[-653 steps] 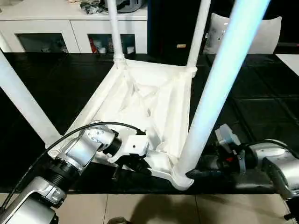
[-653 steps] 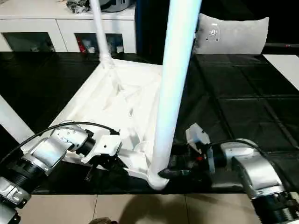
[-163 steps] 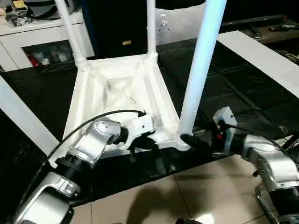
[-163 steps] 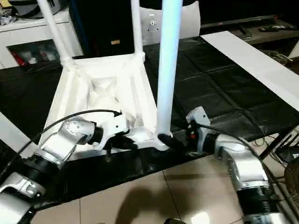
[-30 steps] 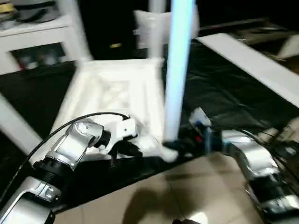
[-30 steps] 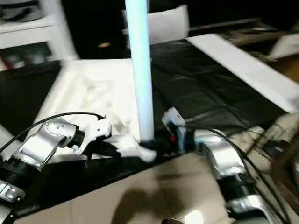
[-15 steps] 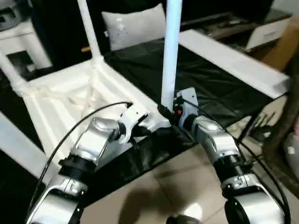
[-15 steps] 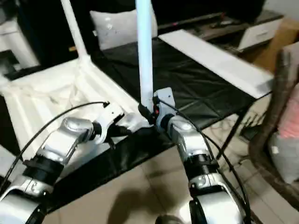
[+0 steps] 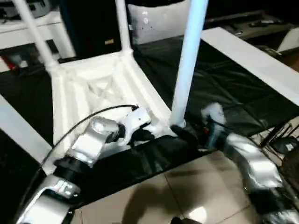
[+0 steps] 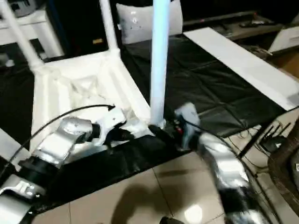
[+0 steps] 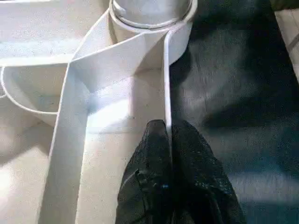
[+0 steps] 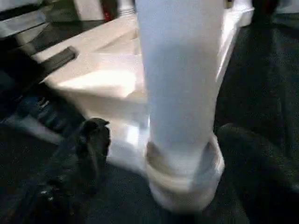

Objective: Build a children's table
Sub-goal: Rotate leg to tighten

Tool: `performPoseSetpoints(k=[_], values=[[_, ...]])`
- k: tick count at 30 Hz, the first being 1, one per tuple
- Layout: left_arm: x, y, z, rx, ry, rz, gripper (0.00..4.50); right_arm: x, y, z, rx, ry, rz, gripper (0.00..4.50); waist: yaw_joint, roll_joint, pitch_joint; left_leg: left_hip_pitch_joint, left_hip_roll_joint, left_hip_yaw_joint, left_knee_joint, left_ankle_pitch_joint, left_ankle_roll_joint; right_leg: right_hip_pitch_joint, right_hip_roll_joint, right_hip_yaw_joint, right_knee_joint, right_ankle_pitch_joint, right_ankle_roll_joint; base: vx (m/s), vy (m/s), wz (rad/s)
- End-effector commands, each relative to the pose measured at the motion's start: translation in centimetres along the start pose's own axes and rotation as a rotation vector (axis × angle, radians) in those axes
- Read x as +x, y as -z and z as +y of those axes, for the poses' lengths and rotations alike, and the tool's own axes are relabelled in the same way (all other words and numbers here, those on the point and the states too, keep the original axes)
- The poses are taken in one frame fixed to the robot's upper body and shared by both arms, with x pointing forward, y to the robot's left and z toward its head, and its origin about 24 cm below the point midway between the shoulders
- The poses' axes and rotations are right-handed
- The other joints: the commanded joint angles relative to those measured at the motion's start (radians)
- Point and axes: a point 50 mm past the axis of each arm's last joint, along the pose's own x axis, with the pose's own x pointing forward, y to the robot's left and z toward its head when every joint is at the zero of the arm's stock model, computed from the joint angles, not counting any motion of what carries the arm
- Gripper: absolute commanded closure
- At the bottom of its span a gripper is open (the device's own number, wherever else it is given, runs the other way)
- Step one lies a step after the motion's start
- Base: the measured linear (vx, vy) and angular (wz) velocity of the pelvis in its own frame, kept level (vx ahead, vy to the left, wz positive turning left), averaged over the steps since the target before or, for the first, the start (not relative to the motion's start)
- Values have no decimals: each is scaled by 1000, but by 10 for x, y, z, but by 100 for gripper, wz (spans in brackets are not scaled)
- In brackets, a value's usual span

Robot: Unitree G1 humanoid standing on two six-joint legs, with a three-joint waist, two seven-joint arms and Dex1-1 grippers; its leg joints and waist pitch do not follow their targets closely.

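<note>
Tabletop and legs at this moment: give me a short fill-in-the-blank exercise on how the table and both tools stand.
1. The tabletop lies with its ribbed ______ facing up.
2. The left tool is shut on the tabletop's thin ______.
3. The right tool stands ______, one finger on either side of the near leg without pinching it.
4. That leg stands upright in a round corner ______.

Missing words: underside; rim; open; socket

left end effector point(image 11: 167, 135): pinched shut on tabletop point(image 11: 107, 98) rim | leg point(image 11: 152, 7) seated in corner socket point(image 11: 180, 35)
</note>
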Motion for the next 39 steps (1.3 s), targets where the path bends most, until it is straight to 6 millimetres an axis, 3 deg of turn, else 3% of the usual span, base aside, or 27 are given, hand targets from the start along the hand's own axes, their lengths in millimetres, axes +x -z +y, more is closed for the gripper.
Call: performPoseSetpoints(k=[1, 3, 4, 6, 7, 10, 14, 15, 18, 19, 22, 23, 25, 26, 27, 28, 29, 30, 31, 32, 33, 34, 35, 36, 37, 38, 39], values=[[-7, 5, 9, 22, -53, 22, 450, -5, -8, 3, -20, -16, -31, 31, 4, -9, -69, -28, -1, 25, -64, -34, 89, 88, -55, 54, -104, -439, 91, 0, 0, 0], [-12, 6, 15, 33, -84, 0, 450, -12, -8, 3, -27, 32, -38, 7, 1, -9, -69, -29, 0, 24, -66, -52, 82, 90, -56, 50, -109, -444, 102, 0, 0, 0], [-17, 9, 18, 52, -93, -5, 407, -15, -6, 5, 0, 62, -15, 1, -3, -9, -66, -29, -2, 22, -67, -65, 75, 90, -52, 47, -116, -454, 112, 0, 0, 0], [-25, 13, 20, 80, -102, -15, 396, -17, -2, 11, 29, 100, 4, 0, -6, -6, -65, -26, -3, 21, -68, -82, 68, 89, -53, 45, -117, -462, 119, 0, 0, 0], [-28, 14, 20, 78, -113, -32, 396, -17, -2, 15, 37, 113, 3, 0, -15, -9, -67, -29, 0, 18, -70, -98, 62, 92, -54, 43, -119, -460, 128, 0, 0, 0], [-32, 11, 19, 54, -126, -106, 359, -15, -3, 22, 28, 137, -36, 0, -22, -7, -65, -23, -3, 24, -66, -125, 59, 86, -56, 35, -127, -491, 140, 0, 0, 0], [-40, 11, 11, 23, -153, -201, 318, -16, -3, 30, 77, 192, -80, 0, -18, -5, -65, -20, 15, 15, -77, -113, 55, 87, -67, 47, -120, -449, 100, 0, 0, 0], [-46, 10, 6, -20, -197, -276, 311, -17, -3, 35, 119, 183, -100, 0, -15, 2, -65, -18, 20, 13, -81, -97, 53, 87, -70, 54, -111, -420, 75, 0, 0, 0], [-49, 8, 2, -77, -251, -350, 306, -17, -4, 38, 119, 198, -105, 0, -11, 1, -68, -23, 25, 13, -80, -43, 67, 88, -72, 66, -98, -348, 30, 0, 0, 0], [-51, 7, -2, -130, -305, -402, 306, -18, -3, 37, 103, 243, -91, 0, -10, 5, -71, -25, 28, 13, -78, -10, 62, 92, -74, 71, -85, -310, 9, 0, 0, 0], [-51, 10, -15, -234, -413, -471, 306, -16, -5, 33, 45, 348, -83, 0, -4, -2, -69, -28, 24, 18, -75, 32, 65, 91, -74, 75, -84, -297, -3, 0, 0, 0], [-51, 12, -23, -289, -467, -501, 306, -16, -3, 33, 73, 371, -48, 0, -4, -4, -70, -31, 22, 17, -75, 40, 74, 97, -71, 76, -79, -304, 0, 0, 0, 0], [-49, 13, -34, -371, -535, -539, 306, -16, -4, 33, 33, 356, -37, 0, -6, -19, -65, -31, 22, 22, -76, 20, 85, 93, -65, 72, -94, -351, 24, 0, 0, 0], [-46, 13, -40, -395, -570, -538, 306, -17, -4, 32, -1, 365, -33, 0, -1, -27, -59, -79, 18, -20, -85, 6, 96, 130, -80, 38, -63, -317, 15, 0, 0, 0], [-42, 14, -44, -409, -592, -524, 306, -17, -4, 31, -27, 381, -30, 0, -18, -6, -62, -88, 46, -72, -101, -22, 126, 136, -67, 29, -48, -259, 46, -22, -51, 21], [-42, 14, -45, -411, -596, -521, 306, -18, -3, 30, -31, 385, -29, 0, -24, 0, -63, -80, 66, -103, -111, -45, 143, 129, -61, 34, -30, -248, 47, -19, -88, 49], [-36, 17, -46, -431, -645, -489, 306, -19, -2, 28, -73, 409, -29, 0, -42, -8, -51, -40, 101, -172, -141, -93, 234, 82, -32, 71, 33, -264, -38, -19, -88, 49], [-36, 18, -46, -445, -672, -484, 306, -19, 0, 27, -52, 416, -37, 0, -41, -9, -42, -51, 75, -166, -125, -96, 254, 84, -39, 91, 27, -273, -70, -16, -102, 59], [-35, 18, -46, -450, -686, -478, 306, -20, 1, 27, -39, 420, -42, 0, -21, -48, -34, -77, -18, -106, -65, -127, 171, 96, -91, 99, -57, -414, -89, -15, -100, 65], [-35, 20, -47, -450, -724, -453, 306, -20, 3, 28, 6, 408, -54, 0, -7, -53, -34, -57, -48, -72, -32, -123, 115, 92, -119, 74, -91, -556, -51, -15, -100, 65], [-35, 20, -48, -438, -730, -438, 306, -20, 4, 29, 8, 398, -51, 0, 8, -73, -41, -64, -72, -18, 41, -48, 69, 90, -164, 43, -124, -739, 109, -28, -107, 49], [-35, 20, -50, -431, -726, -434, 306, -21, 5, 30, 7, 394, -49, 0, 31, -93, -43, -62, -65, 2, 68, -36, 89, 83, -201, 61, -141, -751, 202, -55, -83, 44], [-35, 19, -56, -418, -720, -434, 306, -23, 6, 31, 29, 409, -51, 0, 49, -101, -38, -48, -45, 19, 44, -55, 123, 89, -208, 156, -127, -816, 182, -55, -83, 44], [-36, 18, -58, -418, -718, -439, 306, -24, 7, 31, 36, 407, -50, 0, 67, -88, -42, -57, -27, 10, 26, -32, 136, 114, -220, 175, -120, -793, 143, -41, -23, 21], [-37, 17, -62, -436, -712, -452, 306, -24, 7, 33, 38, 398, -53, 0, 83, -68, -36, -36, -3, 6, -23, 4, 167, 105, -192, 151, -123, -717, 69, 0, 0, 0], [-38, 17, -64, -457, -718, -456, 306, -24, 7, 33, 30, 406, -50, 0, 80, -61, -37, -34, 10, 3, -52, 6, 173, 105, -151, 126, -106, -637, 33, 0, 0, 0], [-39, 18, -65, -471, -725, -454, 306, -23, 7, 34, 40, 398, -52, 0, 65, -48, -40, -5, 52, -4, -77, -34, 168, 80, -89, 89, -82, -490, 8, 0, 0, 0]])
